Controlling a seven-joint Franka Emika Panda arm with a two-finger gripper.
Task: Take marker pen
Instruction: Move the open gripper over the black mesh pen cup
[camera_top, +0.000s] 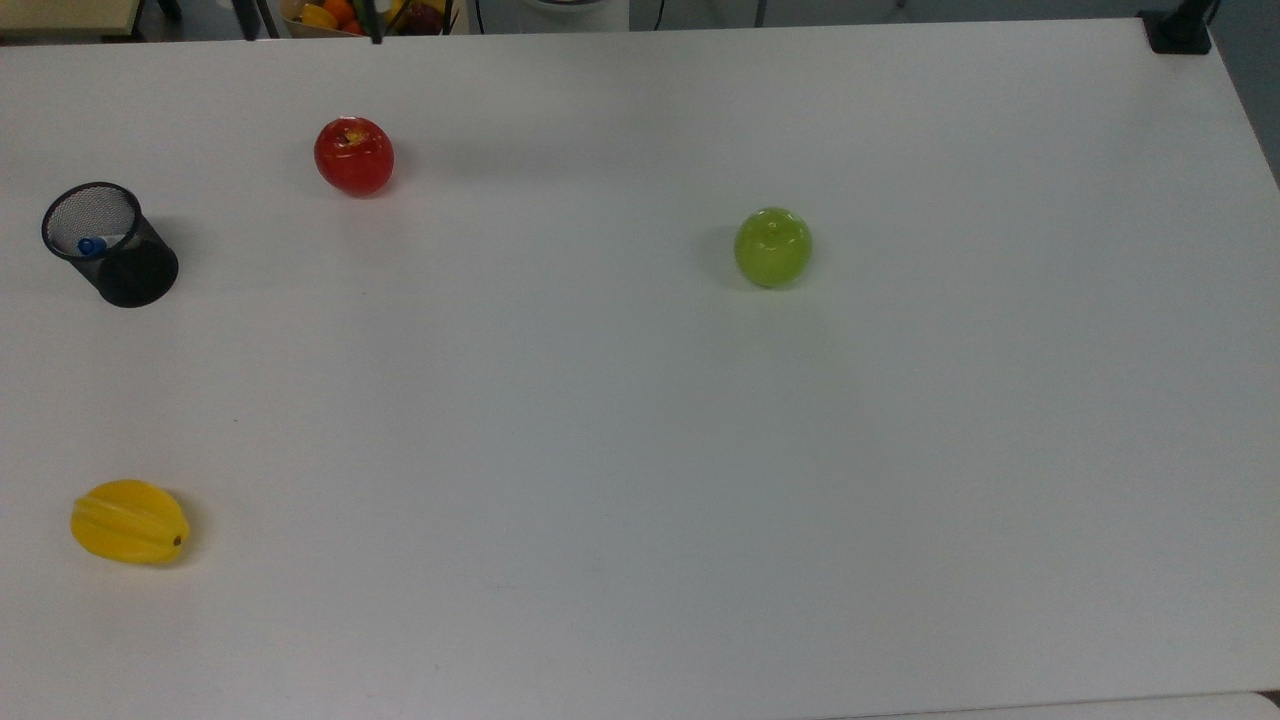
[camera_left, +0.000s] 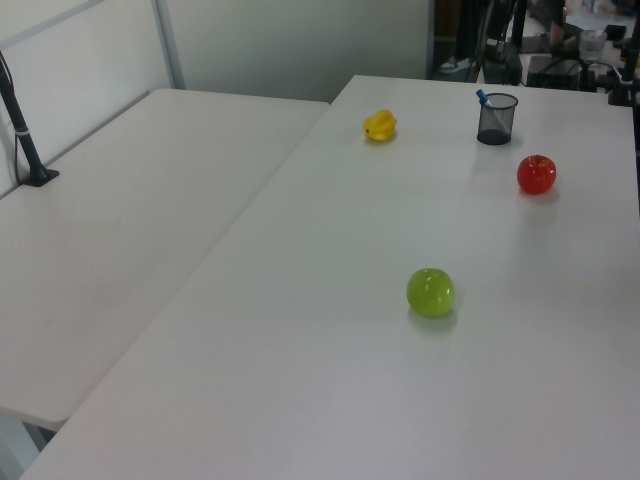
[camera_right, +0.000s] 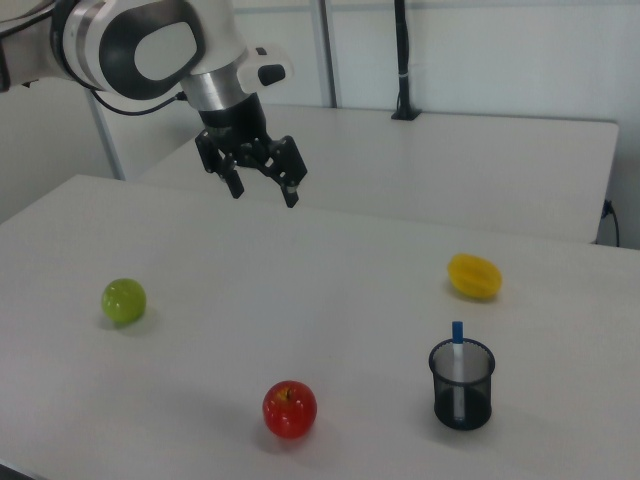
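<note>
Fingers of the gripper (camera_right: 264, 186) hang spread and empty, so descend plumb over the marker pen (camera_right: 457, 345), seemingly upright in its mesh cup (camera_right: 462, 385).

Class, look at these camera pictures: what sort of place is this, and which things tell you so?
Probably a robotics lab or test room. A robot arm's open claw hangs above a plain white table set with a few spaced props: a red apple, a green apple and a mesh cup holding a marker pen.

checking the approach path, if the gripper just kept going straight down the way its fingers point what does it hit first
Most likely bare table. In the right view the open gripper points down with nothing beneath it; the green apple, red apple and marker pen sit off to the sides. Depth is uncertain.
</note>
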